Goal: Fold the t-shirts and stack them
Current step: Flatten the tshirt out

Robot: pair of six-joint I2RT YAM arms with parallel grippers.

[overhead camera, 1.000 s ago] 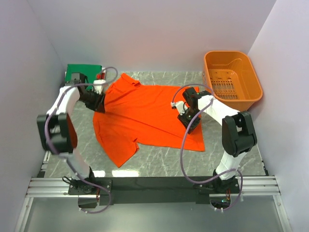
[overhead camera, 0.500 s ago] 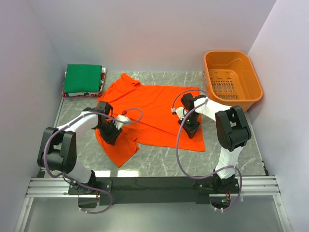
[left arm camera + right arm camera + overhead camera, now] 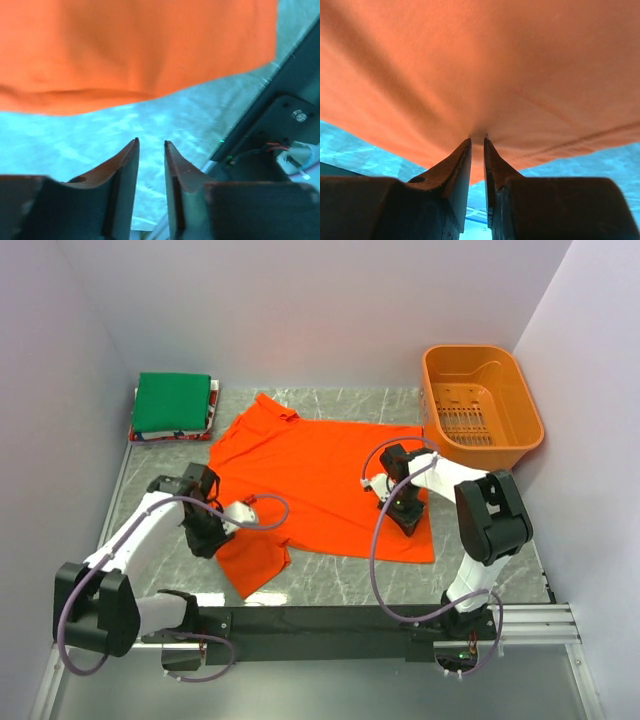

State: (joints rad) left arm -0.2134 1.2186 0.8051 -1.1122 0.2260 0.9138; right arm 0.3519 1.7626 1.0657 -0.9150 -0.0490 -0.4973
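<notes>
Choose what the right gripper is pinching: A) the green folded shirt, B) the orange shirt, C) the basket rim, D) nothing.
B: in the right wrist view the right gripper has its tips closed on a pucker of the orange shirt.

Spread shirt (image 3: pixel 310 475) ctr table (image 3: pixel 340 580); folded stack (image 3: pixel 172 405) far L; basket (image 3: pixel 480 405) far R.

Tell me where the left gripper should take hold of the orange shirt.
Probably the sleeve edge nearest the left gripper, approached low from the left: the orange shirt lies flat, and that free edge sits just ahead of the open jaws.
</notes>
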